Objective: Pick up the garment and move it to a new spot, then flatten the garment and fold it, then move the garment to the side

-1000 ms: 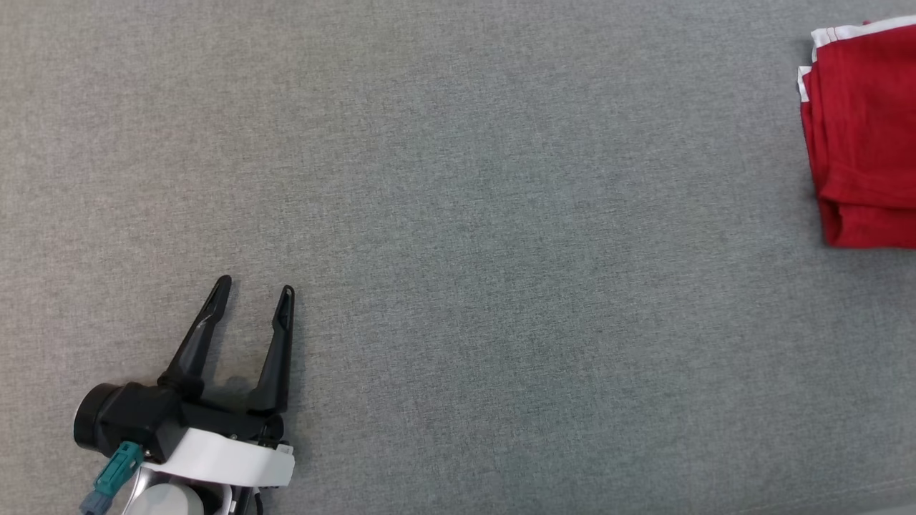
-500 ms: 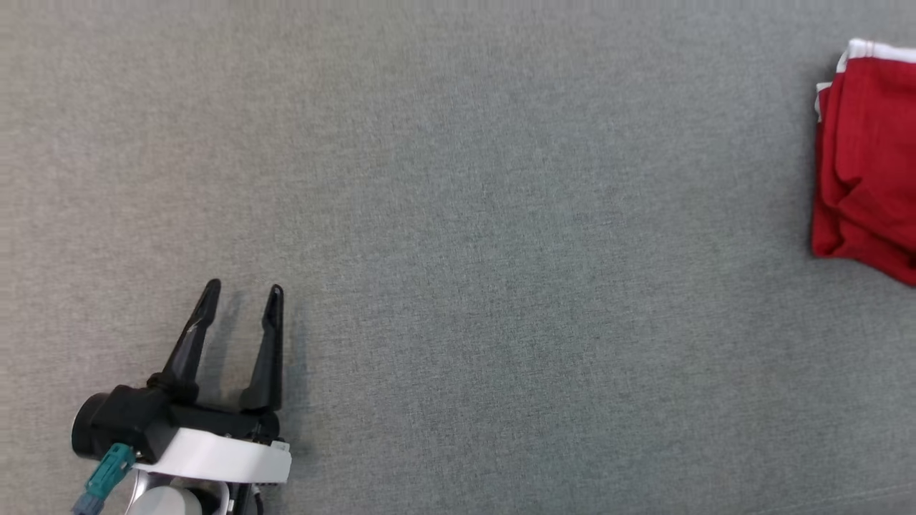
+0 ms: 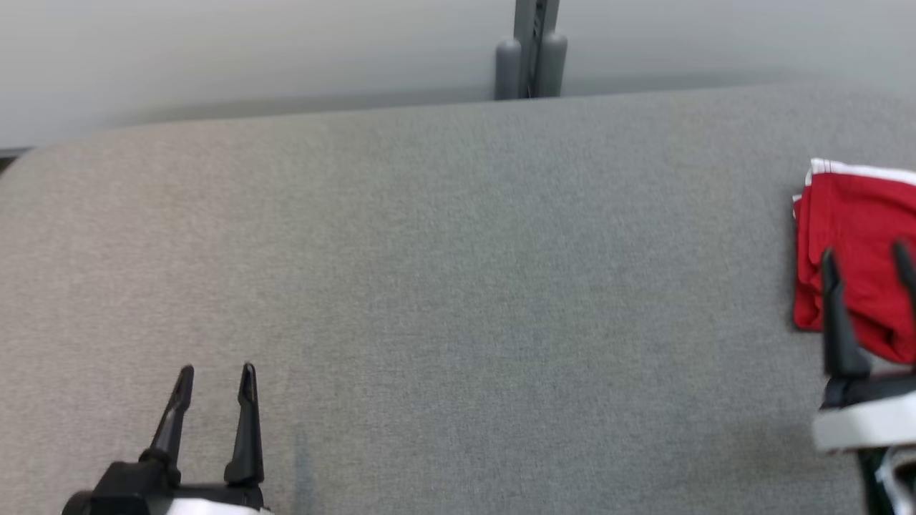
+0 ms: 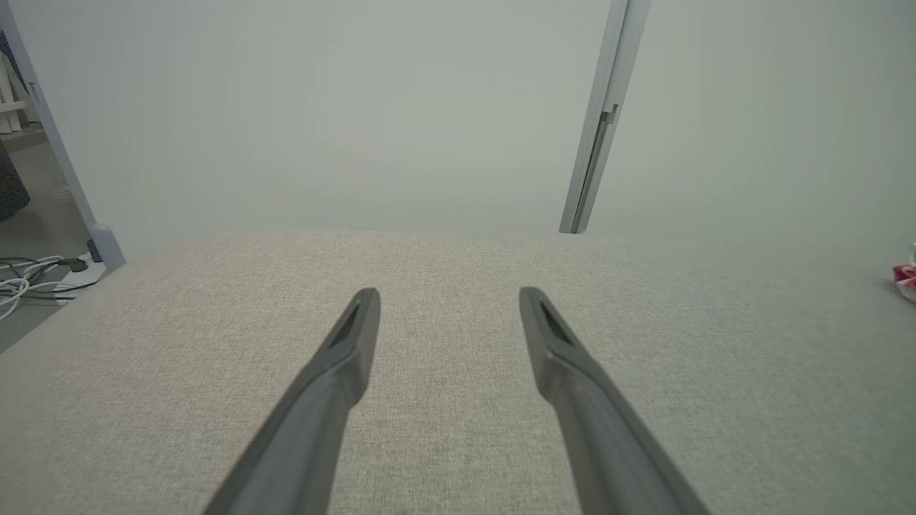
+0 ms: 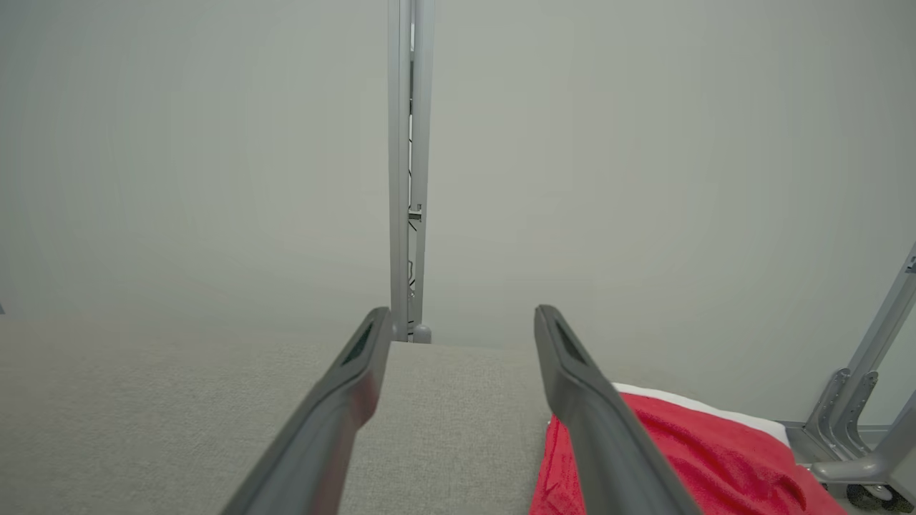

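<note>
Item: one red garment point(image 3: 855, 214) with white trim, gathered in a loosely folded bundle, lying toward the right edge of the grey counter point(image 3: 458, 286) and short of its far edge. Handling, by judgement: light, soft and limp. It will likely sag and fall open when lifted, and it is not fragile. Take hold: you would do best to pinch through all the stacked layers at the near folded edge, so that the fold keeps together. Your right hand point(image 3: 864, 252): fingers spread wide, empty, poised above the bundle's near edge, not touching it. Your left hand point(image 3: 217, 370): fingers wide apart, empty, over bare counter by the near-left corner, well apart from the garment.
</note>
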Controlling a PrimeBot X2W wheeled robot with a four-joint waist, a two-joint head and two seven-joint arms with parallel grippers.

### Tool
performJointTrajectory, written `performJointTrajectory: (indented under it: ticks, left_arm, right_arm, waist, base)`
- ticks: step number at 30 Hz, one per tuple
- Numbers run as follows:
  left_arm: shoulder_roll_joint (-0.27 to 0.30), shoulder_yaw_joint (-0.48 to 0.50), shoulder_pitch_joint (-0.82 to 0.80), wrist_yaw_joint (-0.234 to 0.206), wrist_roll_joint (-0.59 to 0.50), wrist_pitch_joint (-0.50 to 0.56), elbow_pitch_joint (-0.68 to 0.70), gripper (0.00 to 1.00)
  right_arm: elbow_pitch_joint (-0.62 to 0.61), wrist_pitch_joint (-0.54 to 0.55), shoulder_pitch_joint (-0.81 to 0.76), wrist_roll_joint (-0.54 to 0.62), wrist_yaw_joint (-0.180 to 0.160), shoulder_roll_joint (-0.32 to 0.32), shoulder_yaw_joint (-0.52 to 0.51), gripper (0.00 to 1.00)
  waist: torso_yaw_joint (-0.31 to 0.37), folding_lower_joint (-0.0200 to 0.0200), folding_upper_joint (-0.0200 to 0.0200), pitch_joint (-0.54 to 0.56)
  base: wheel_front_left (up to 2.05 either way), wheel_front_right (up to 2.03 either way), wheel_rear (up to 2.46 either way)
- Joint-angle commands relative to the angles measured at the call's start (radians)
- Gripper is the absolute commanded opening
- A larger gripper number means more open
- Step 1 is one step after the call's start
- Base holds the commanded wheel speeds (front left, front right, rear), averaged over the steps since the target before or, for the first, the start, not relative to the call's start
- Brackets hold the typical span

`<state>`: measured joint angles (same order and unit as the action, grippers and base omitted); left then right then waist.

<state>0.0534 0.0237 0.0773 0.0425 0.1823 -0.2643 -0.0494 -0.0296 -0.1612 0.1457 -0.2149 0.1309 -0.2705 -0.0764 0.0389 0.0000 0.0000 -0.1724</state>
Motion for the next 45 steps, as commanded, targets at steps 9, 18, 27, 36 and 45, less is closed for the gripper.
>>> performJointTrajectory:
  ticks: [9, 18, 27, 36, 45]
  left_arm:
    - [0.000, -0.023, 0.100, -0.033, 0.004, 0.000, -0.042, 1.00]
    - [-0.001, -0.009, 0.131, -0.074, 0.039, 0.000, -0.036, 1.00]
    - [-0.001, -0.029, 0.142, -0.087, 0.048, 0.000, -0.038, 1.00]
    - [-0.014, -0.033, 0.135, -0.079, 0.092, 0.015, -0.092, 0.00]
    - [-0.012, -0.017, 0.093, -0.058, 0.258, 0.060, -0.104, 0.00]
  right_arm:
    - [0.141, -0.105, -0.222, 0.086, 0.000, 0.188, 0.058, 1.00]
    - [0.117, -0.106, -0.266, 0.119, 0.000, 0.216, 0.062, 1.00]
    - [0.124, -0.106, -0.268, 0.122, 0.000, 0.218, 0.061, 1.00]
    - [0.173, -0.086, -0.274, 0.068, 0.000, 0.232, 0.066, 0.00]
    - [0.185, -0.051, -0.243, -0.125, 0.000, 0.221, 0.064, 0.00]
  waist:
    - [-0.038, 0.0000, 0.0000, 0.165]
    - [-0.018, 0.0000, 0.0000, 0.188]
    - [-0.029, 0.0000, 0.0000, 0.194]
    - [-0.031, 0.0000, 0.0000, 0.193]
    - [-0.032, 0.0000, 0.0000, 0.192]
  base:
    - [0.00, 0.00, 0.00]
    - [0.00, 0.00, 0.00]
    - [0.00, 0.00, 0.00]
    - [0.00, 0.00, 0.00]
    - [0.00, 0.00, 0.00]
